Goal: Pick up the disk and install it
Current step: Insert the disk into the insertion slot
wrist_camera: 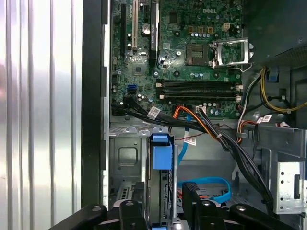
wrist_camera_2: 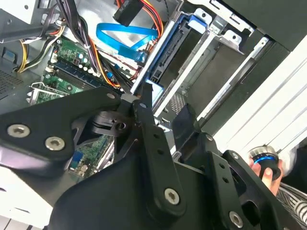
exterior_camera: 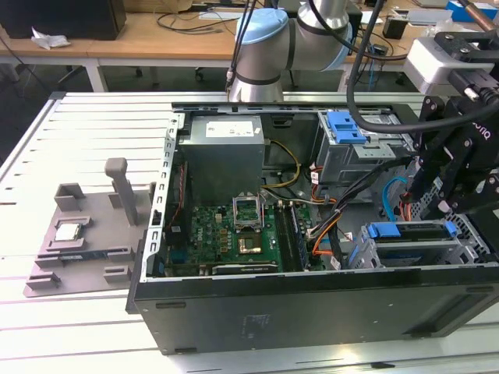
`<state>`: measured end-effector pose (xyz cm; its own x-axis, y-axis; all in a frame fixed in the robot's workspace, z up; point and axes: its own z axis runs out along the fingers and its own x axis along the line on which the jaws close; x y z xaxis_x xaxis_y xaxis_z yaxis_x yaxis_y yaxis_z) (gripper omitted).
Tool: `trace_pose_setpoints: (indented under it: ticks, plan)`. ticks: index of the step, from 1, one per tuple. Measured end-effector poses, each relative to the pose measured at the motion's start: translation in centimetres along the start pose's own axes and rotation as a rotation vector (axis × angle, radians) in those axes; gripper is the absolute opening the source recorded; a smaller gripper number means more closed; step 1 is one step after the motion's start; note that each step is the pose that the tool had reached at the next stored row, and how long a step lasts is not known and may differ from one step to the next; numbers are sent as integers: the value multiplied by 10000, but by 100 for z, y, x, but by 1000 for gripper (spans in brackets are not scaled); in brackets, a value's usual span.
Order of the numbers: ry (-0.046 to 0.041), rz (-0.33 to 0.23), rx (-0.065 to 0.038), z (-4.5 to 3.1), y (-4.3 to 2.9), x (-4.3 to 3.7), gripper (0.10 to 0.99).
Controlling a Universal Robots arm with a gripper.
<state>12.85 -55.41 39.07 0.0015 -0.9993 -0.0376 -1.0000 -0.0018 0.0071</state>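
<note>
The disk (exterior_camera: 413, 236) sits on edge in the drive cage (exterior_camera: 468, 234) at the front corner of the open computer case, on the exterior view's right, with blue rails at both ends. My gripper (exterior_camera: 444, 204) hangs just above it. In the first wrist view the disk (wrist_camera: 161, 177) with its blue tab stands between my black fingers (wrist_camera: 138, 211), which flank it a little apart from its sides. In the second wrist view my gripper (wrist_camera_2: 165, 108) is open, and the disk (wrist_camera_2: 165, 52) lies just beyond the fingertips.
A second grey cage with a blue latch (exterior_camera: 347, 125) stands behind. Orange, black and blue cables (wrist_camera: 201, 127) run between the cages and the motherboard (exterior_camera: 226, 234). A grey fixture with a small silver chip (exterior_camera: 69, 231) lies on the exterior view's left. A person's hand (wrist_camera_2: 271, 179) holds a knob.
</note>
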Motion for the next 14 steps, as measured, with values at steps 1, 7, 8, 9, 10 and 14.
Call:
trace_pose_setpoints:
  ticks: [1,7,8,9,10,14]
  plan:
    - [0,0,0,0,0,0,427]
    - [0,0,0,1,0,0,118]
    - [0,0,1,1,0,0,106]
    - [-1,0,0,1,0,0,106]
    - [0,1,0,1,0,0,106]
    - [0,0,0,1,0,0,106]
